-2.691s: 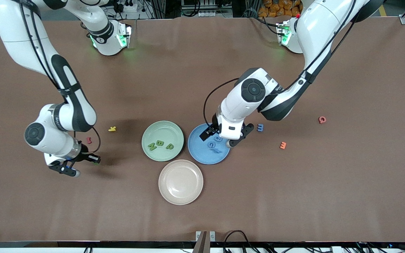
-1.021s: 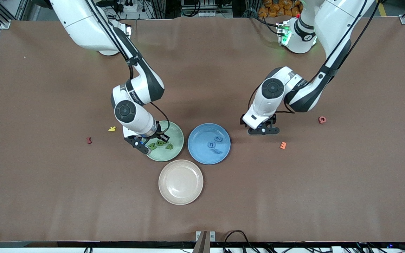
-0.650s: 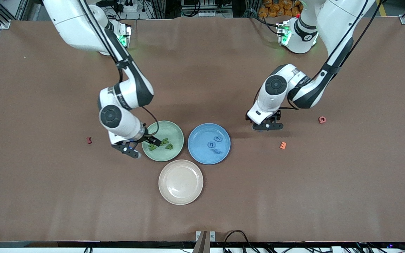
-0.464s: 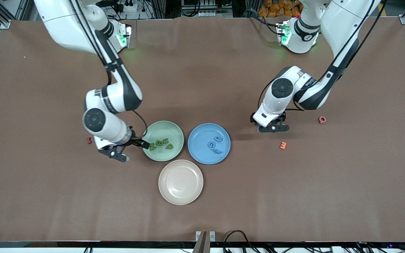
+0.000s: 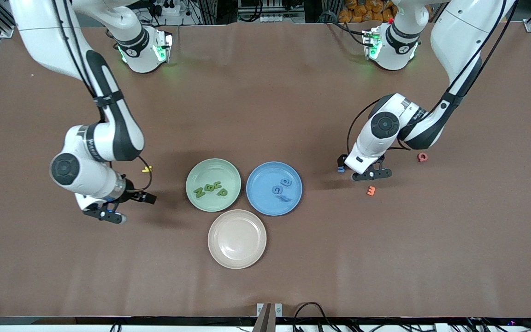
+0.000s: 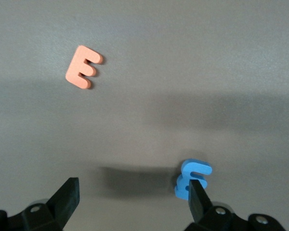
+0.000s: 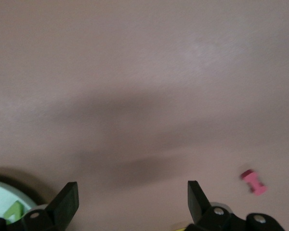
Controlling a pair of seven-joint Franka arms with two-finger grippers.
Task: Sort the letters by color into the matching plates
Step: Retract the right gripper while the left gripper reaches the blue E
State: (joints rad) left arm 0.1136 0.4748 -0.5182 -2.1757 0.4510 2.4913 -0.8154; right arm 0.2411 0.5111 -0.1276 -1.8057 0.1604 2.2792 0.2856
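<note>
The pale green plate (image 5: pixel 226 204) holds several green letters (image 5: pixel 209 188). Beside it, the blue plate (image 5: pixel 260 204) holds three blue letters (image 5: pixel 280 188). One more blue letter (image 5: pixel 340 169) (image 6: pixel 192 177) lies on the table toward the left arm's end, farther from the camera than the orange letter. My left gripper (image 5: pixel 360 169) (image 6: pixel 132 198) hangs open low over the table; the blue letter lies just outside one finger (image 6: pixel 198 198), not between the jaws. My right gripper (image 5: pixel 128 207) (image 7: pixel 132 197) is open and empty over bare table, toward the right arm's end from the green plate (image 7: pixel 1 198).
A beige-pink plate (image 5: pixel 237 239) sits nearer the camera than the other two. An orange letter (image 5: pixel 371 190) (image 6: pixel 83 67) and a red one (image 5: pixel 422 157) lie near the left gripper. A yellow letter (image 5: pixel 146 169) and a pink letter (image 7: pixel 254 182) lie near the right gripper.
My right gripper opened over the green plate, left a green letter there and swung away toward the right arm's end. My left gripper drifted toward the left arm's end, uncovering the blue letter.
</note>
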